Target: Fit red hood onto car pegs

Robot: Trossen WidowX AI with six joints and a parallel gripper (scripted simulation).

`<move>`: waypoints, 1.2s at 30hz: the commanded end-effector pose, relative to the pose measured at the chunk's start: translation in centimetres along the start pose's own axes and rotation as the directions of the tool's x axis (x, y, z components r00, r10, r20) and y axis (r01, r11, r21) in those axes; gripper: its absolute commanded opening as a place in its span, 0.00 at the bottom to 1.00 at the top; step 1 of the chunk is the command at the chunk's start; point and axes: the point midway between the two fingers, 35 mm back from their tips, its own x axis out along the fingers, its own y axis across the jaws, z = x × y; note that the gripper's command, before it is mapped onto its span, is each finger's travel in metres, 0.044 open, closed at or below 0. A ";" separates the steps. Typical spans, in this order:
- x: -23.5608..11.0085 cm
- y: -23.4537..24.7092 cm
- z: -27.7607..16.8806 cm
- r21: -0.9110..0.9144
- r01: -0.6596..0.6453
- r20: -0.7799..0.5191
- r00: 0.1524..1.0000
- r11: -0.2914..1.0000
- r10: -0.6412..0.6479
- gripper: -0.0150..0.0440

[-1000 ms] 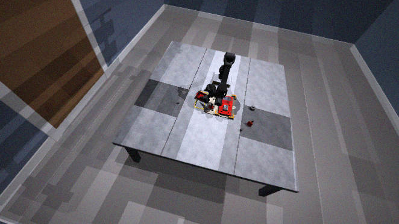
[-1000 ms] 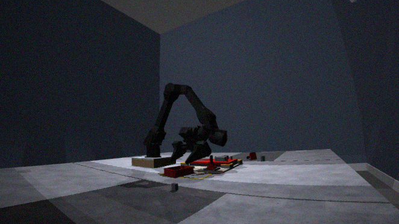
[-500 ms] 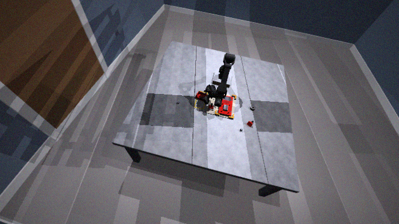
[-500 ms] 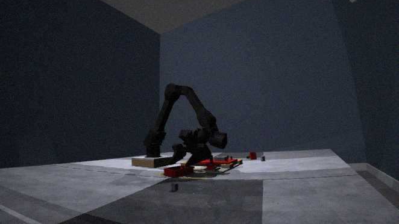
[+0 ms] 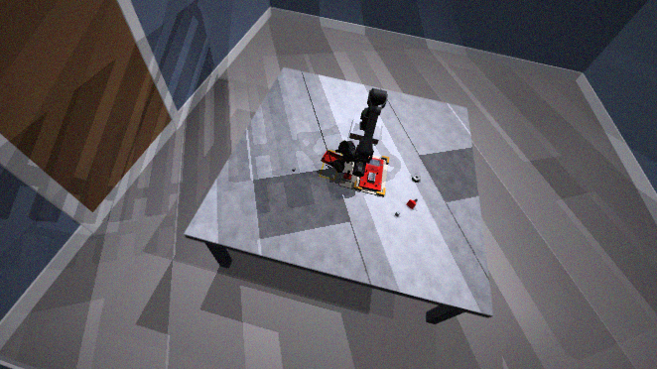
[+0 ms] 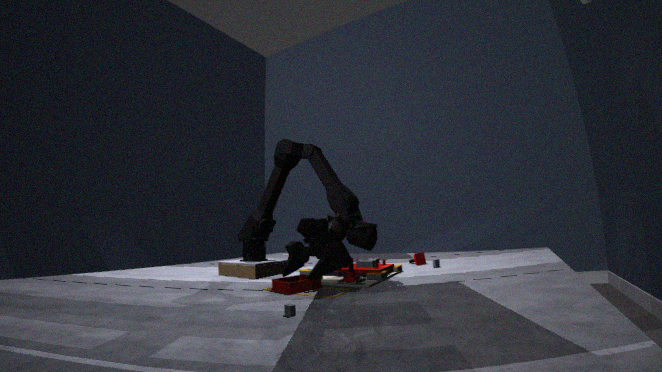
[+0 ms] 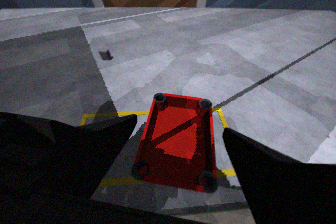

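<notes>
The red hood [image 7: 176, 145] [image 5: 329, 158] [image 6: 292, 285] lies flat on the table inside a yellow marked rectangle [image 7: 91, 118], with a dark hole at each corner. My gripper [image 7: 179, 126] [image 6: 311, 264] is open and empty. It hangs just above the hood, one finger on each side of it, not touching it. The car chassis [image 5: 373, 175] [image 6: 367, 270] sits in its yellow-edged jig right beside the hood. Its engine and pegs are too small to make out.
A small red block [image 5: 411, 203] [image 6: 419, 258] and small grey pieces [image 5: 416, 178] [image 5: 397, 214] [image 6: 436, 263] lie beyond the chassis. Another small grey cube [image 6: 289, 310] [image 7: 106, 55] lies on the hood's side. The arm's base stands on a tan block [image 6: 245, 269].
</notes>
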 end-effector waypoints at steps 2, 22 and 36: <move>0.2 0.0 -0.3 0.003 0.002 0.001 1.000 1.000 -0.002 1.00; 0.6 0.0 -0.8 0.000 0.000 0.000 1.000 1.000 0.000 0.96; 0.4 0.0 -0.6 0.000 0.000 0.000 1.000 1.000 0.000 0.63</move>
